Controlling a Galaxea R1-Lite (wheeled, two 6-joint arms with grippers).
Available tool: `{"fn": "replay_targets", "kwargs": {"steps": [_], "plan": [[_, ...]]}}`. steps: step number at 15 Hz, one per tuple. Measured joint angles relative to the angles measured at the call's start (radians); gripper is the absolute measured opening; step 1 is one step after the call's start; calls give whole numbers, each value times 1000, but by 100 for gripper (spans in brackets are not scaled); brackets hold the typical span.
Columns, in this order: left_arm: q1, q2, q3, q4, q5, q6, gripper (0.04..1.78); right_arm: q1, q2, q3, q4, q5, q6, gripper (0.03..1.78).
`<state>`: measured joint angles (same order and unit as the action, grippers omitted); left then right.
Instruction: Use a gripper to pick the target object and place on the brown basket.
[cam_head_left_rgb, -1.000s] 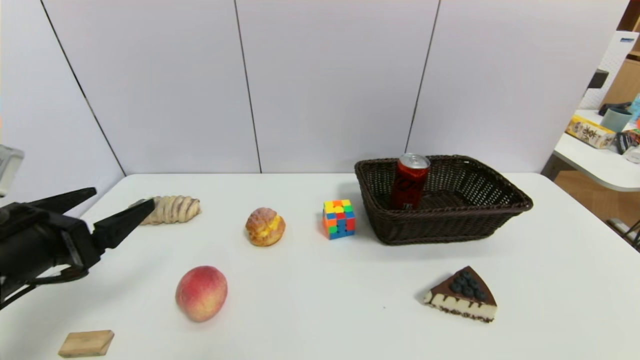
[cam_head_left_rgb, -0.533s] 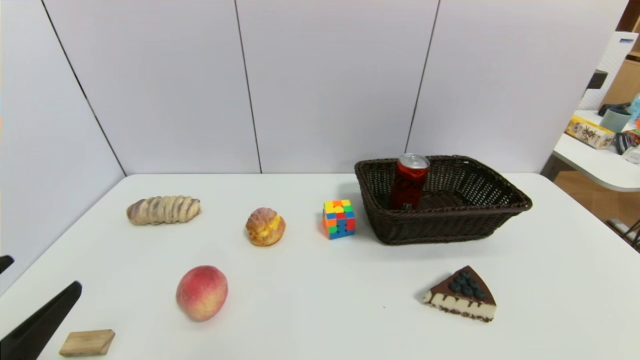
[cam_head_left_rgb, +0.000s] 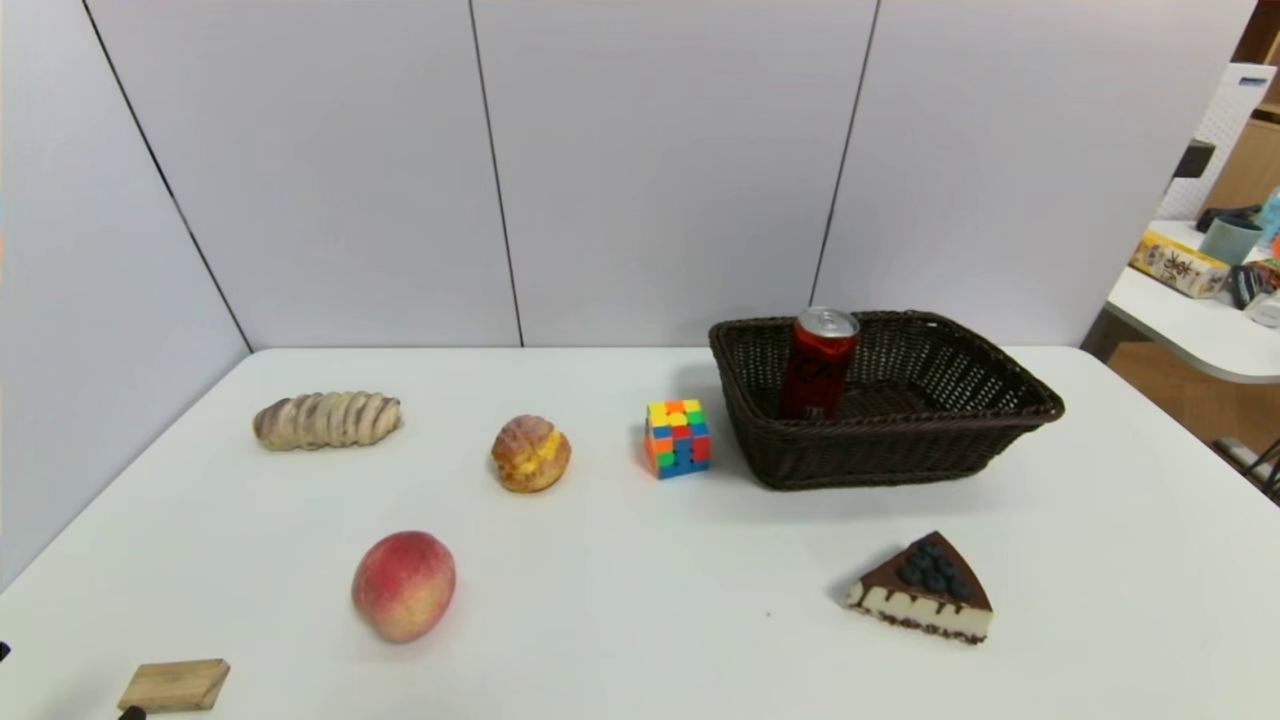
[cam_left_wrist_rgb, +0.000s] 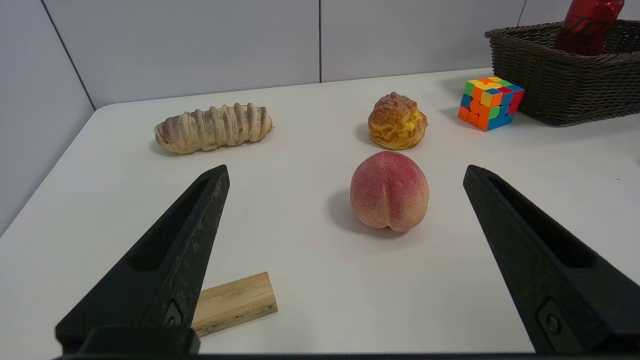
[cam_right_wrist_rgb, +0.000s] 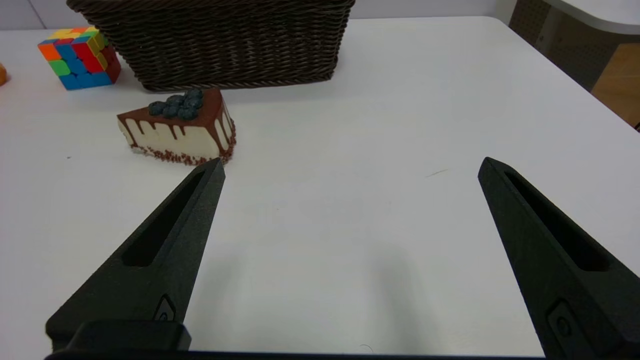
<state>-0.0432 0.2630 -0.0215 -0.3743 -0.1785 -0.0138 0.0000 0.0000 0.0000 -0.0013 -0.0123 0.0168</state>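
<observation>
The slim red can (cam_head_left_rgb: 820, 362) stands upright inside the brown wicker basket (cam_head_left_rgb: 930, 450) at the back right of the white table; no gripper touches it. It also shows in the left wrist view (cam_left_wrist_rgb: 587, 25), in the basket (cam_left_wrist_rgb: 560, 95). My left gripper (cam_left_wrist_rgb: 345, 170) is open and empty, low over the table's front left, facing a peach. In the head view only two black fingertips show, at the left and bottom edges. My right gripper (cam_right_wrist_rgb: 350, 165) is open and empty over bare table at the front right, with the basket's wall (cam_right_wrist_rgb: 215, 45) ahead.
On the table lie a striped bread roll (cam_head_left_rgb: 327, 420), a cream puff (cam_head_left_rgb: 530, 453), a colour cube (cam_head_left_rgb: 678, 438) beside the basket, a peach (cam_head_left_rgb: 403, 585), a cake slice (cam_head_left_rgb: 925, 590) and a wooden block (cam_head_left_rgb: 175, 685). A cluttered side table (cam_head_left_rgb: 1200, 310) stands at the right.
My left gripper has drawn back down and to the left, almost out of the head view. The can, the basket and the other things have not moved.
</observation>
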Motion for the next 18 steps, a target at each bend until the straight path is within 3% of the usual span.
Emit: {"fn": "replay_targets", "kwargs": {"steps": [4,7,9,18], "plan": [[32,-151,19,172,20,-4,169,0,0,0,0,0,0,175],[38,-231,21,304,170,-7,169,0,0,0,0,0,0,175],[39,-252,21,369,187,-6,169,0,0,0,0,0,0,175],[40,-265,21,380,188,-1,169,0,0,0,0,0,0,175]]}}
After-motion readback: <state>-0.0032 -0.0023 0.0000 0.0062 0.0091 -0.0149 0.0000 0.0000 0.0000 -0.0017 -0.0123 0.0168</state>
